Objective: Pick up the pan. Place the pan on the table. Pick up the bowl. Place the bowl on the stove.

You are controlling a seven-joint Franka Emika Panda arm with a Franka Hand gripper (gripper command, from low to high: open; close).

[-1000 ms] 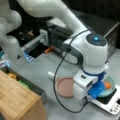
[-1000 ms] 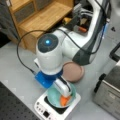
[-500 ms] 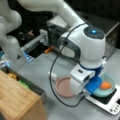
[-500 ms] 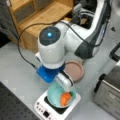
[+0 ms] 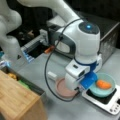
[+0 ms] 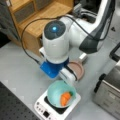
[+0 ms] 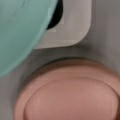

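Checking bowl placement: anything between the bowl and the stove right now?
Nothing visible. The bowl sits over the stove in both front views. The pan is beside it on the table. The claw itself is hidden behind the wrist.

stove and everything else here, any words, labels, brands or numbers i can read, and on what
None can be read.
stove: small dark marks on its white control panel, too blurred to read.
robot arm: a blue light, no lettering.
toaster oven, pan, bowl: no text shows.
The tool itself is hidden by the wrist.
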